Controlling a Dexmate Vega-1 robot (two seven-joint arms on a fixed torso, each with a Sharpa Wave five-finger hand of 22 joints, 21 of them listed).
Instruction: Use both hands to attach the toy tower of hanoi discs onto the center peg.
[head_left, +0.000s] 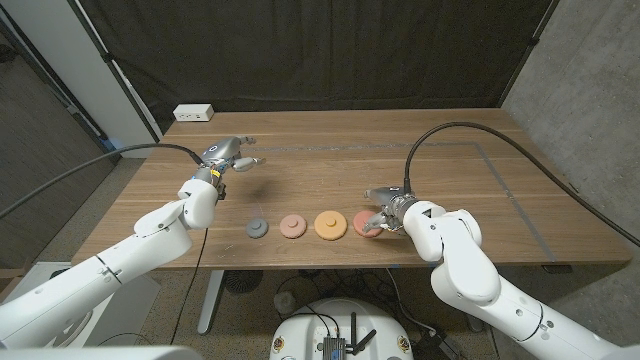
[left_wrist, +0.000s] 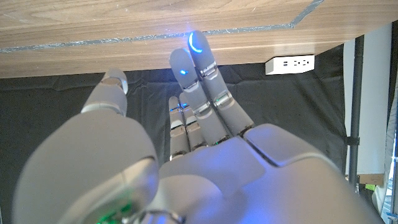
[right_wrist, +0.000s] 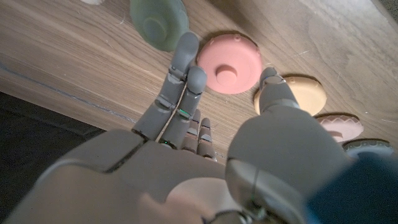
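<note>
At the far left edge of the wooden table (head_left: 330, 150) a white power strip (head_left: 193, 113) lies near the back corner. Next comes the left hand (head_left: 229, 157), held above the table's left half with its fingers (left_wrist: 198, 65) apart and stretched out, nothing in them; the left wrist view shows the same spread fingers, lit blue at the tips, reaching toward the table edge and the power strip. Toward the front edge a row of discs lies flat on the wood, well apart from that hand. The leftmost is the grey disc (head_left: 258, 228), then just beside it the pink disc (head_left: 292, 226), then the orange disc (head_left: 330, 224), each with a raised hub in the middle. Next in the row sits the red disc (head_left: 366, 224), partly covered by the right hand (head_left: 384, 212). That hand reaches over the red disc with its fingers (right_wrist: 180, 74) extended and loosely parted, the thumb off to one side; whether it actually grips or only touches the disc I cannot tell. In the right wrist view the fingertips point toward a pink disc and a greenish-grey one beyond it.
</note>
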